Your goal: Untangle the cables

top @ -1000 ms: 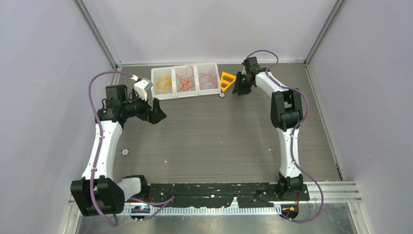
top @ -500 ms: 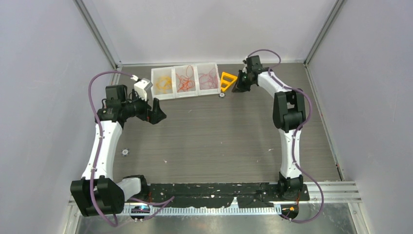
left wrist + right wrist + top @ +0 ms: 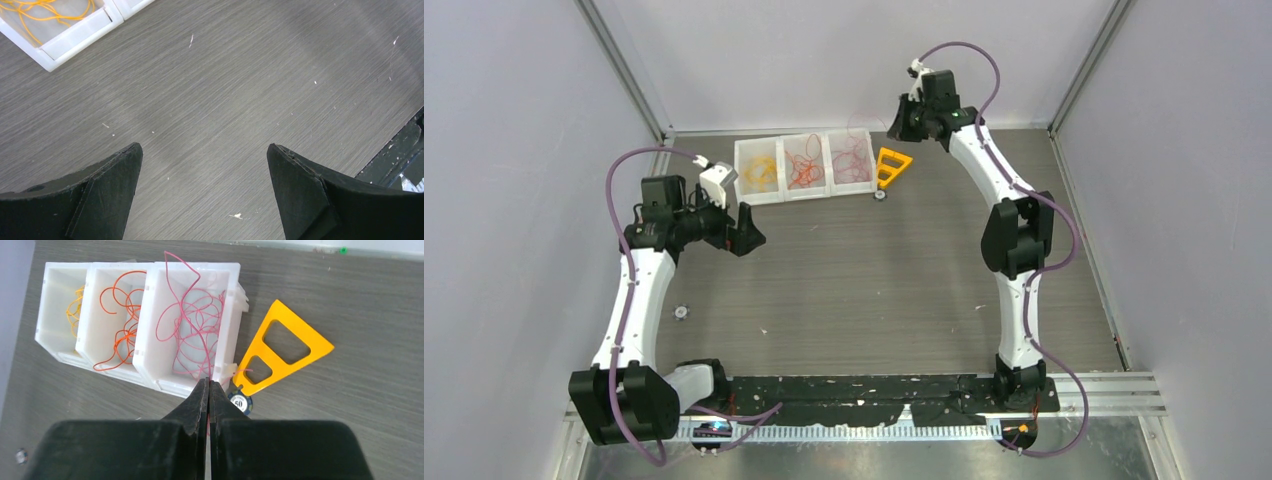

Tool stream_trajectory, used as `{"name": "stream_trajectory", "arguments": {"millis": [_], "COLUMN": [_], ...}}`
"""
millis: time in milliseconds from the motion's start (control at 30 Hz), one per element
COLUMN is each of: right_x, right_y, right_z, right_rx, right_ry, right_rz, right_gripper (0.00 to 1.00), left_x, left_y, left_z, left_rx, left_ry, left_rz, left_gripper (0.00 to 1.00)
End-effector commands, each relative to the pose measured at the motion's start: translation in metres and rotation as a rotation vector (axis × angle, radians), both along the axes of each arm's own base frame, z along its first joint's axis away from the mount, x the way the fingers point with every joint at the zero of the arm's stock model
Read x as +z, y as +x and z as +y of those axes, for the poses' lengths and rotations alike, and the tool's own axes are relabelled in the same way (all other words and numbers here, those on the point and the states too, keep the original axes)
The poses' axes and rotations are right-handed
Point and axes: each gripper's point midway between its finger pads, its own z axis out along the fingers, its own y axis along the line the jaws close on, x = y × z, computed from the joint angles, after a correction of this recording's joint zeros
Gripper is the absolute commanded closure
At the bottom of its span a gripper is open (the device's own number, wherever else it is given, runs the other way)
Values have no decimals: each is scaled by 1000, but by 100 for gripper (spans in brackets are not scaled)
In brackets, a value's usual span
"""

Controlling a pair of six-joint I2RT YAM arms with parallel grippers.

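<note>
The cables lie sorted in three joined white bins (image 3: 150, 360): yellow strands (image 3: 75, 307) on the left, orange strands (image 3: 120, 325) in the middle and pink-red strands (image 3: 195, 325) on the right. My right gripper (image 3: 208, 382) hangs to the right of the right bin, shut on a pink-red strand that runs between its fingers and loops up out of the bin. From above, that gripper (image 3: 902, 125) is raised at the back of the table. My left gripper (image 3: 744, 232) hovers open over bare table (image 3: 204, 147), near the bin of yellow strands (image 3: 45, 12).
An orange-yellow plastic triangle (image 3: 285, 350) lies right of the bins with a blue poker chip (image 3: 240, 402) at its tip. A small round disc (image 3: 681, 311) lies on the table by the left arm. Grey walls enclose three sides.
My right gripper has shut, then risen and moved back and left from beside the triangle, drawing a pink-red strand up. The left arm has stayed still.
</note>
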Motion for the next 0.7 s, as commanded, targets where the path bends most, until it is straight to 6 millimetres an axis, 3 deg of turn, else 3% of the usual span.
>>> {"name": "stream_trajectory", "arguments": {"millis": [0, 233, 400, 500, 667], "right_x": [11, -9, -15, 3, 56], "right_y": [9, 16, 25, 26, 17], "right_z": [19, 48, 68, 79, 89], "right_rx": [21, 33, 34, 37, 77], "right_ry": [-121, -245, -165, -75, 59], "right_rz": [-106, -160, -171, -179, -286], "right_gripper": [95, 95, 95, 95, 95], "left_x": [8, 6, 4, 3, 4], "left_y": [1, 1, 1, 0, -1], "left_z": [3, 5, 7, 9, 9], "left_rx": [2, 11, 19, 26, 20], "left_ry": [17, 27, 34, 47, 50], "left_rz": [-56, -50, -44, -43, -50], "left_gripper": [2, 2, 2, 2, 2]}}
